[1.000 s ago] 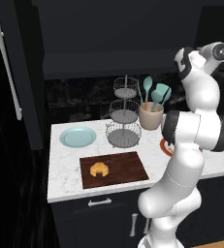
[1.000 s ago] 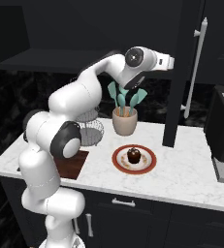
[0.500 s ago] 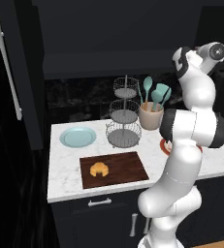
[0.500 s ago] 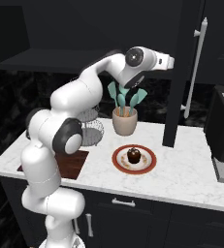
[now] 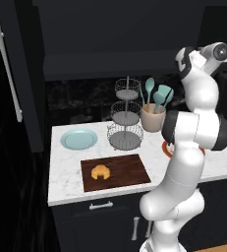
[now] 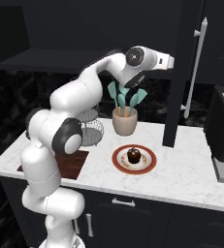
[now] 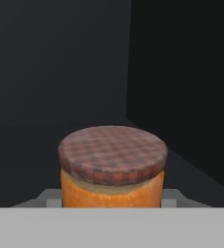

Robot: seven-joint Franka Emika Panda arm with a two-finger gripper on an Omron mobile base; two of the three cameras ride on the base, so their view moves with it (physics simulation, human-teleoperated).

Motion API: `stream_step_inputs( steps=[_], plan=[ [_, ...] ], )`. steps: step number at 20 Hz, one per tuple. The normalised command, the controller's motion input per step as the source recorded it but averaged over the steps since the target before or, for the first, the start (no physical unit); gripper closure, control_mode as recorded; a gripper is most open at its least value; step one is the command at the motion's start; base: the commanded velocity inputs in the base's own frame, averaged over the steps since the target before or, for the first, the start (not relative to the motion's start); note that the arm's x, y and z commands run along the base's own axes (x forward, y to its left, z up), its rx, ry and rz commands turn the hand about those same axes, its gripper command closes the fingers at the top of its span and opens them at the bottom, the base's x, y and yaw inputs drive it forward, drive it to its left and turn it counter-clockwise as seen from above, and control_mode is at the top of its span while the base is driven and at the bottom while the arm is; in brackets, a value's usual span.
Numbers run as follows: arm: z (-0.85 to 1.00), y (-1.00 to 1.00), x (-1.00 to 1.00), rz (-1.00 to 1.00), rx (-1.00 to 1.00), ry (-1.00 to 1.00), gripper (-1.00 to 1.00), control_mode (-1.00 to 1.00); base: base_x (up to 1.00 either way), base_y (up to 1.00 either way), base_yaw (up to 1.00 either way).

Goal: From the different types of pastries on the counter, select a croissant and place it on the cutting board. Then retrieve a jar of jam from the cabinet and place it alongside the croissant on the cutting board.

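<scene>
since the earlier frames the arm has barely moved — the wrist sits in essentially the same place in the right base view, the hand now reaching in at shelf height. nothing on the counter [image 5: 66, 172] has shifted.

in the hand view the jar of jam [image 7: 112, 167] stands upright on the dark shelf, dead centre and right up against the gripper [image 7: 111, 202], its checked brownish lid toward me and the orange body dropping between the two grey pads [image 7: 51, 198] that flank it low on either side. the pads look pressed close to the glass, but i cannot tell from these pictures whether they have actually clamped on it or are only bracketing it.

the croissant [image 5: 100, 172] already lies on the cutting board [image 5: 129, 170], left of centre, so the jam half is what's left. the board sits below and to the arm's left — my guess is a straight pull out before swinging down.
</scene>
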Motion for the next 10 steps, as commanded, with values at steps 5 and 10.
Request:
stream_step_inputs(
  steps=[5,10],
  plan=[
    [0.41,0.00,-0.26,0.00,0.00,-0.02,1.00,-1.00,0.00,0.00,0.00],
    [0.62,0.00,-0.61,-0.03,0.00,-0.15,1.00,-1.00,0.00,0.00,0.00]
  ],
)
